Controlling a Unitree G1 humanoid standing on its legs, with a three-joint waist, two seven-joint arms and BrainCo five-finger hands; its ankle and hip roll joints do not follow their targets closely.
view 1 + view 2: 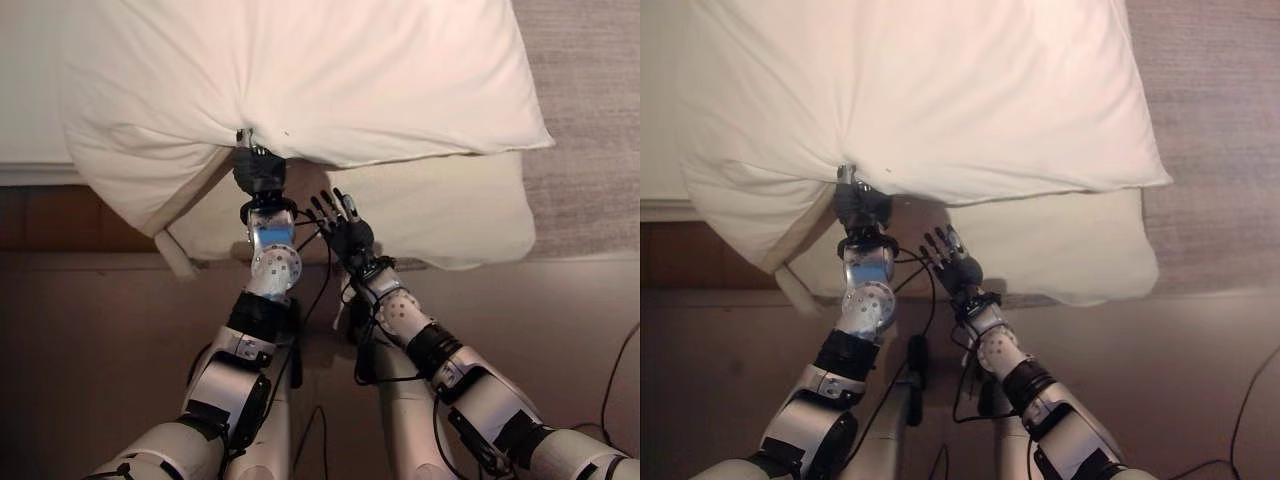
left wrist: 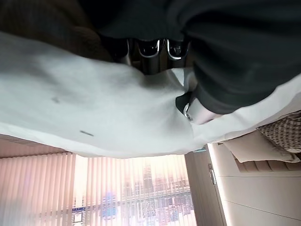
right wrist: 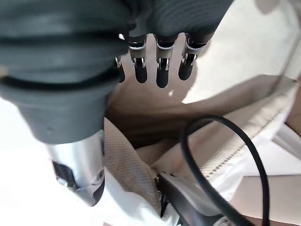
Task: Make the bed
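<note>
Pillow lies across bed corner, front edge overhanging second pillow beneath. Your left hand grips pillow's front edge, fingers and thumb pinching fabric, which bunches into folds at grip. Your right hand hovers beside it, fingers straight and spread, holding nothing, just before lower pillow's edge.

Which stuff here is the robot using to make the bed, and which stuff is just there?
For the job:
top pillow, pinched by the left robot hand
lower pillow
right robot hand, open, holding nothing

Just there:
grey carpet
window blinds
</note>
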